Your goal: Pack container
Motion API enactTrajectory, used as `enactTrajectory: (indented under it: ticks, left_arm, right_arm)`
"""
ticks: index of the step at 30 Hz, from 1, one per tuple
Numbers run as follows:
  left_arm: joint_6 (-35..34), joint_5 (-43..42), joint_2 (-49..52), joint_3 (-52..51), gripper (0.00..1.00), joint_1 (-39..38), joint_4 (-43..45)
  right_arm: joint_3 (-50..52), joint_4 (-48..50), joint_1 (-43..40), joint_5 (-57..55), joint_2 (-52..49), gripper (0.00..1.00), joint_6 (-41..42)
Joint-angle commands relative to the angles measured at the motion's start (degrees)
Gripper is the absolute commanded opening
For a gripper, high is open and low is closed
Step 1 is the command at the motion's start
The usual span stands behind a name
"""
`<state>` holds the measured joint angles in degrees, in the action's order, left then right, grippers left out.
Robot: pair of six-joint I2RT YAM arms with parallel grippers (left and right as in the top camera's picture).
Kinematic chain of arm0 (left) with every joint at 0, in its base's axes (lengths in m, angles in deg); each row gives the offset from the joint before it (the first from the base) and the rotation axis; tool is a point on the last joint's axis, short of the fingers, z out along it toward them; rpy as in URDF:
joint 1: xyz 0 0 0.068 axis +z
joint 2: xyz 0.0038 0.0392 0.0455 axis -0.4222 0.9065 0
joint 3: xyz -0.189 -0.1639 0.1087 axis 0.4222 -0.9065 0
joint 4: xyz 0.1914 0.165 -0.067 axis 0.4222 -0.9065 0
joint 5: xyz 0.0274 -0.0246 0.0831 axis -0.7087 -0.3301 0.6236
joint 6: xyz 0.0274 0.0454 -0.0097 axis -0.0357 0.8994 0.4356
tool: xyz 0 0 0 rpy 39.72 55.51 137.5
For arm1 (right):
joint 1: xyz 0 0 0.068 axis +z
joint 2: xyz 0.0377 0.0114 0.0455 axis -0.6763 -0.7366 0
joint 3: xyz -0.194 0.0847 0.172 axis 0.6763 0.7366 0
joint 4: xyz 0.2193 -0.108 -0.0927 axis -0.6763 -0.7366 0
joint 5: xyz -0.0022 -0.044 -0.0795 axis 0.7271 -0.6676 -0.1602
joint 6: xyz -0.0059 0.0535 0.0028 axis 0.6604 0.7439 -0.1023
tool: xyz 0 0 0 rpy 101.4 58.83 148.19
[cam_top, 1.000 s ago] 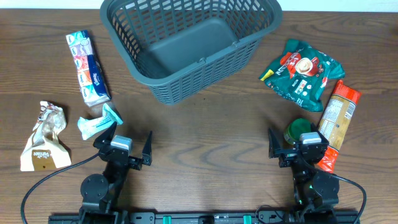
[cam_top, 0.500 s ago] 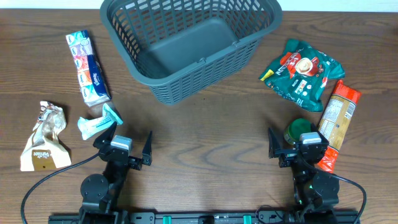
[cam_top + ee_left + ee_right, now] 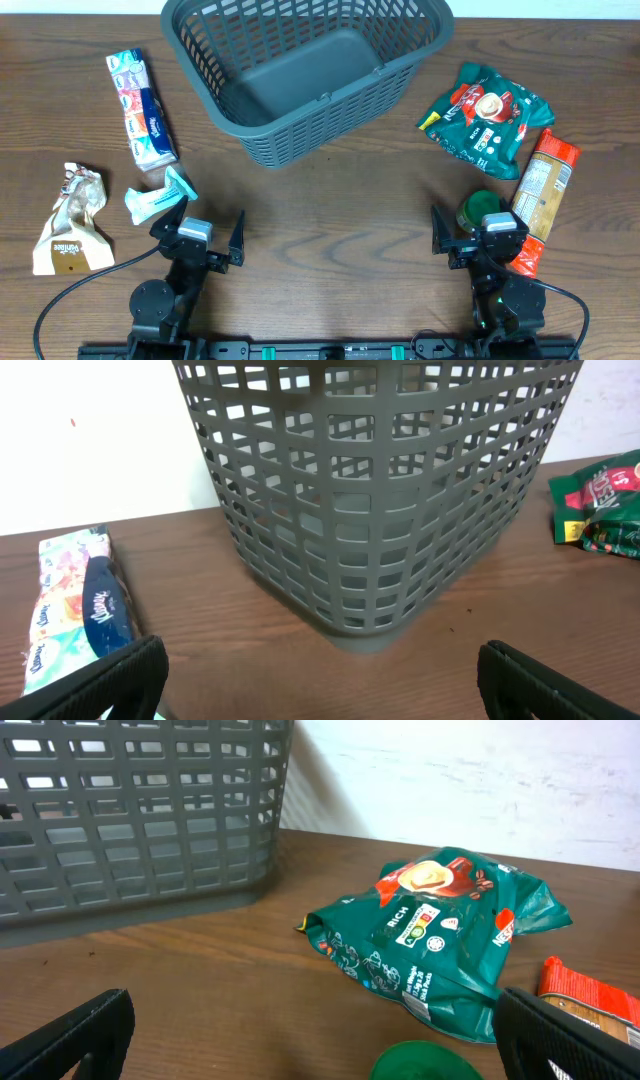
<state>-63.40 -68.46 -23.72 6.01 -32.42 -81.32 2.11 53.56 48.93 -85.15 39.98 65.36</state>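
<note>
Dark brown wood-grain table [image 3: 330,215]; white wall [image 3: 90,440] behind container [image 3: 310,135].

Brown wooden table [image 3: 330,215] with container [image 3: 300,140], green packet [image 3: 485,120], tissue pack [image 3: 140,108]

A dark brown, wood-grained tabletop [image 3: 330,200] fills the overhead view under even, soft light. Ahead of the left hand [image 3: 320,685], past the tabletop's far edge, rises a plain white wall [image 3: 90,440]. Ahead of the right hand [image 3: 310,1040] that wall looks faintly mottled.
</note>
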Motion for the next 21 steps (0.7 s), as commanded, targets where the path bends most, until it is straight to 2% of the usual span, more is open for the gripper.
enactTrajectory:
  ticks: [1, 14, 19, 21]
  left_arm:
    - [1.0, -1.6, -0.4, -0.9, 0.98, 0.0, -2.0]
    - [1.0, -1.6, -0.4, -0.9, 0.99, 0.0, -1.8]
    - [1.0, -1.6, -0.4, -0.9, 0.99, 0.0, -1.8]
    - [-2.7, -1.5, -0.4, -0.9, 0.99, 0.0, -0.7]
  right_arm:
    - [0.3, 0.1, 0.6, -0.4, 0.4, 0.99, -0.2]
    - [0.3, 0.1, 0.6, 0.3, 0.4, 0.99, 0.0]
    - [0.3, 0.1, 0.6, 0.5, 0.2, 0.99, 5.2]
    - [0.2, 0.3, 0.6, 2.1, 0.1, 0.99, 6.2]
